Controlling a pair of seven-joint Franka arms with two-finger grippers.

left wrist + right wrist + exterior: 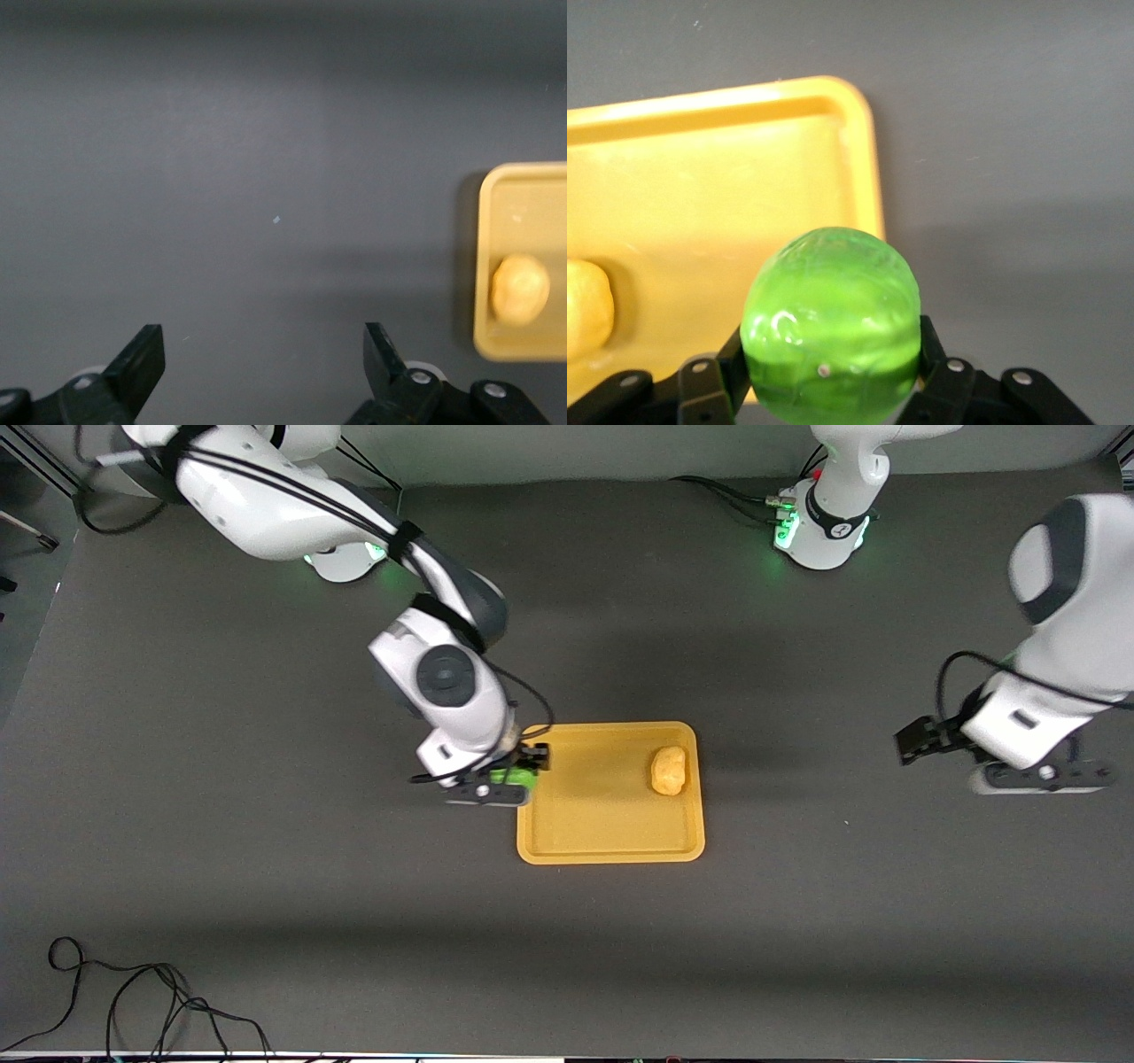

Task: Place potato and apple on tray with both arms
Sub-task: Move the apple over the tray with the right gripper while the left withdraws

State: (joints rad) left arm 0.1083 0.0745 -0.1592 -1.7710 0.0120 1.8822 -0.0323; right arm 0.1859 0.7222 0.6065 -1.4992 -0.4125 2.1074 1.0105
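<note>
Orange and low-rimmed, the tray (pixel 611 841) sits mid-surface nearest the camera, with the potato (pixel 669 770) lying in it toward the left arm's end. At the tray's edge toward the right arm's end, the right end effector (pixel 518 775) hangs over the rim, its fingers (pixel 943 376) clamped on the green apple (pixel 830 326). Over bare dark surface (pixel 266 868) well apart from the tray, the left end effector (pixel 264 354) moves with its fingers spread wide and nothing between them.
</note>
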